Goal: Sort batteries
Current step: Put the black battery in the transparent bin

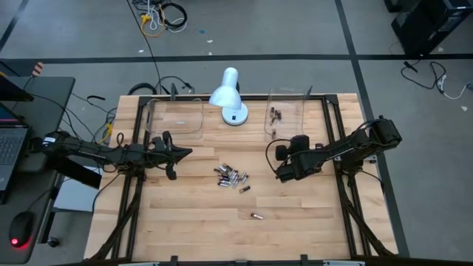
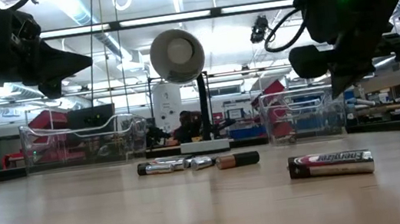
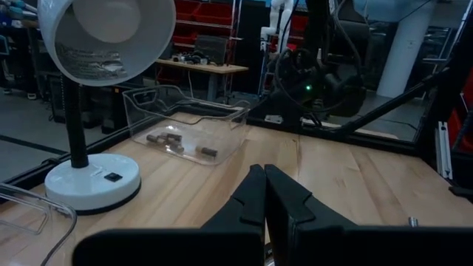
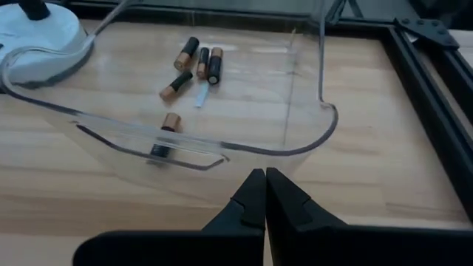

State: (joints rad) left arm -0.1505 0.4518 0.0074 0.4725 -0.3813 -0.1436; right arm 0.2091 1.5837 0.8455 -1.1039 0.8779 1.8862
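Observation:
Several small batteries (image 1: 230,177) lie in a loose pile at the table's middle, seen in the low view as a pile of batteries (image 2: 191,163). One lone battery (image 1: 256,216) lies nearer the near edge, the lone battery (image 2: 331,163). More batteries (image 4: 196,63) lie inside the right clear tray (image 1: 284,114). My left gripper (image 1: 186,153) hovers shut to the left of the pile, above the table (image 3: 264,181). My right gripper (image 1: 279,154) hovers shut just short of the right tray's near wall (image 4: 264,185), to the right of the pile. Neither holds anything.
A white desk lamp (image 1: 229,92) stands at the far edge between the left clear tray (image 1: 174,117) and the right tray. A dark metal frame (image 1: 336,140) runs along the table's sides. Bare wood (image 1: 192,222) stretches toward the near edge.

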